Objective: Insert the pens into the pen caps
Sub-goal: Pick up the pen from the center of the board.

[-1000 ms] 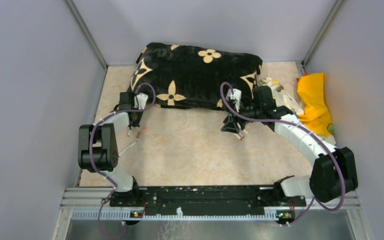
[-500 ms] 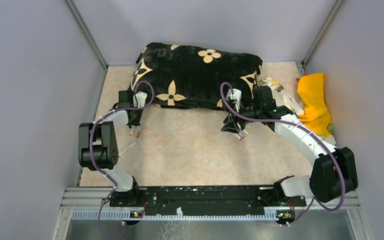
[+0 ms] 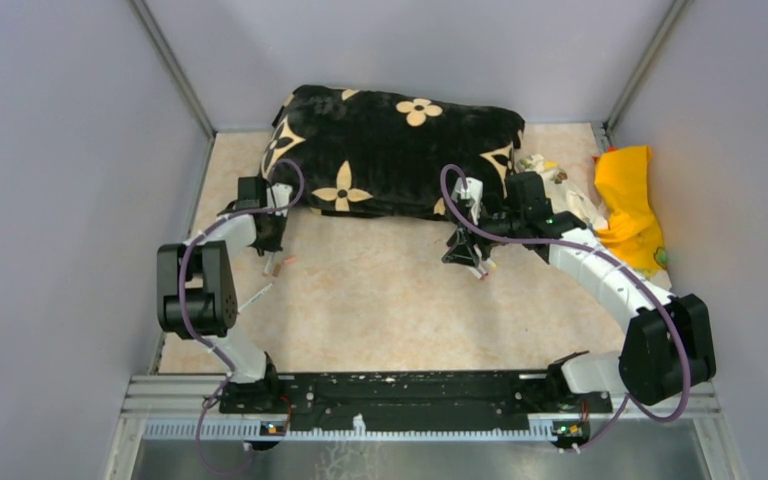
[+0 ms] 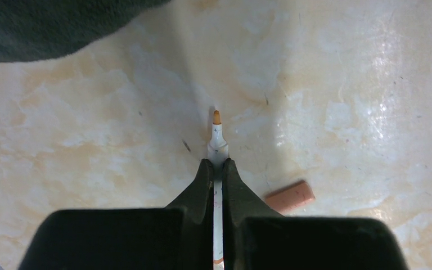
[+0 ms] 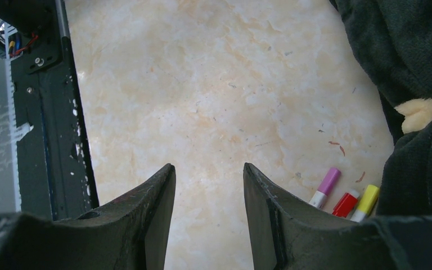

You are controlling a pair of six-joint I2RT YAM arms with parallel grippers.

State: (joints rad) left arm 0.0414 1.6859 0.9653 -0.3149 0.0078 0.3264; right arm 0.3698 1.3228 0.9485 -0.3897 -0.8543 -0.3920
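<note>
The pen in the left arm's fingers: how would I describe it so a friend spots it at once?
Find the black flowered cushion; at its front left corner the left arm's fingers pinch a thin white pen. Its bare orange tip pokes past the fingers, unlike the brownish cap lying loose beside it.

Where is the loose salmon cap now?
Left wrist view: the short salmon plastic cap lies on the tabletop just right of the left claw holding the white orange-tipped pen.
</note>
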